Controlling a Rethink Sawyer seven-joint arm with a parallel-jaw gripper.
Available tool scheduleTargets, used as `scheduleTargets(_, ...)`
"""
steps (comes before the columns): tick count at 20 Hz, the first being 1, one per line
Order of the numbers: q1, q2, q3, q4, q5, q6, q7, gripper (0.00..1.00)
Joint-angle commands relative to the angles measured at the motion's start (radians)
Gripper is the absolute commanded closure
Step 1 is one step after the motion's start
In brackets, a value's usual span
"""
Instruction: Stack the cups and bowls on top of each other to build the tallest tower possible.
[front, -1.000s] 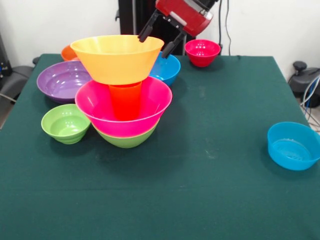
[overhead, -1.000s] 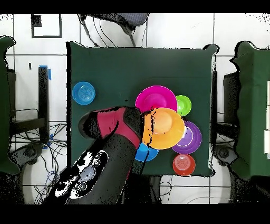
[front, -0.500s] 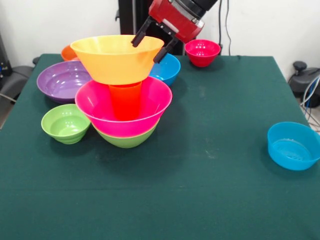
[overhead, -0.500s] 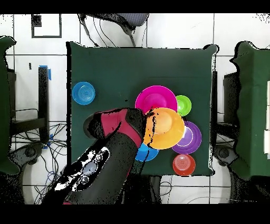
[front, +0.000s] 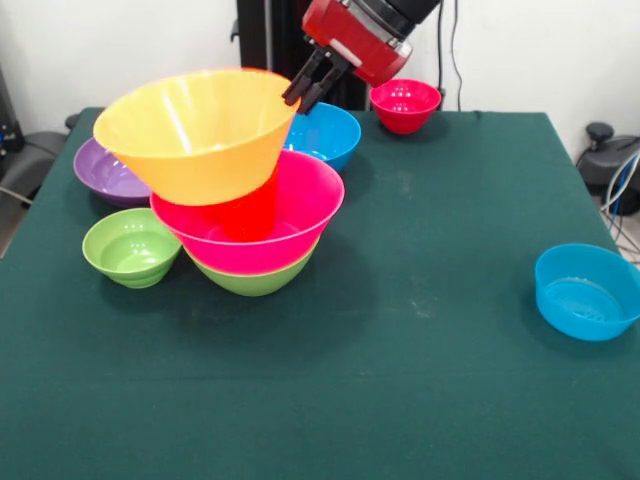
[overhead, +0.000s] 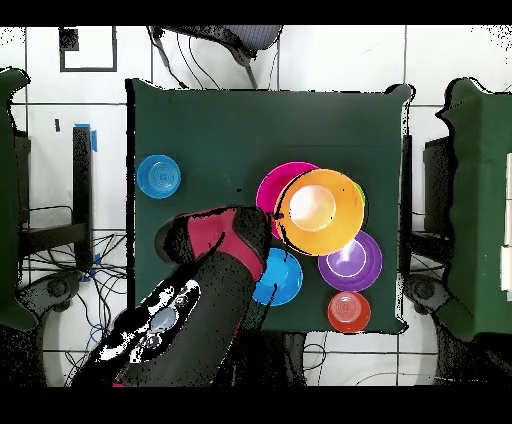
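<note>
Surface: rectangular table (front: 450, 330) under a dark green cloth, standing on a white tiled floor (overhead: 330, 60) with dark grout lines. White wall behind; a black upright column against it in the front view. Cables (overhead: 60, 290) trail on the floor by the table's side; a chair (overhead: 215, 40) stands at one short edge.

Tower, toward one long edge of the table: medium green bowl (front: 255, 280) lowest, large pink bowl (front: 300, 215) nested in it, orange cup (front: 250, 210) standing inside the pink, large orange bowl (front: 195, 135) on top, tilted sharply with its mouth leaning outward.

Gripper (front: 310, 88): red-bodied, black fingers drawn close together, pinching the raised rim of the large orange bowl.

Loose items: small green bowl (front: 130, 247) just beside the tower; purple bowl (front: 100, 170) partly hidden behind it; blue bowl (front: 325, 135) and red bowl (front: 405, 105) toward the back edge; second blue bowl (front: 587, 292) alone, well apart near the opposite short edge.
</note>
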Motion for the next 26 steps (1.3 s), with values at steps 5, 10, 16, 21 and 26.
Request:
scheduleTargets(5,0.073,0.001,0.006,-0.052,0.072,0.174,0.183,1.0)
scheduleTargets(10,0.112,0.0,-0.053,-0.134,0.074,0.32,0.146,1.0)
scheduleTargets(16,0.129,0.003,-0.081,-0.226,0.055,0.452,0.104,1.0)
scheduleTargets(21,0.115,0.018,-0.067,-0.255,0.044,0.456,0.102,1.0)
scheduleTargets(26,0.11,0.054,-0.055,-0.279,0.043,0.442,0.127,1.0)
